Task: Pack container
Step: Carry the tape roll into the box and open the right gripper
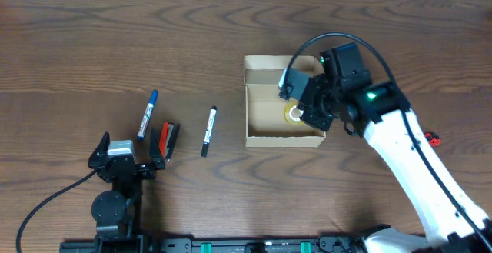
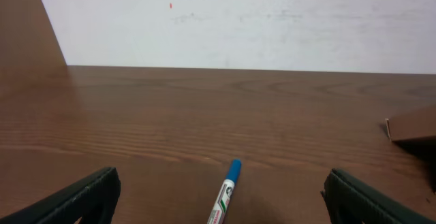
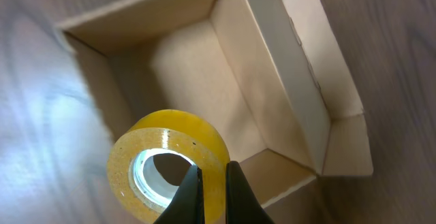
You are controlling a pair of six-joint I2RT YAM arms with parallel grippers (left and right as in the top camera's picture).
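The container (image 1: 261, 134) is an open tan cardboard box at the table's middle; it also shows in the right wrist view (image 3: 272, 60). My right gripper (image 1: 301, 108) is shut on a yellow tape roll (image 1: 293, 114), pinching its wall, and holds it over the box's right side. In the right wrist view the fingers (image 3: 212, 190) clamp the tape roll (image 3: 170, 149) above the box. My left gripper (image 1: 127, 159) is open and empty near the front left edge. A blue-capped marker (image 1: 146, 114) lies ahead of it, also in the left wrist view (image 2: 225, 193).
A red-and-black tool (image 1: 164, 139) lies beside the blue-capped marker. A black-capped marker (image 1: 208, 131) lies between it and the box. A small red object (image 1: 432, 138) sits right of the right arm. A box corner (image 2: 412, 125) shows in the left wrist view.
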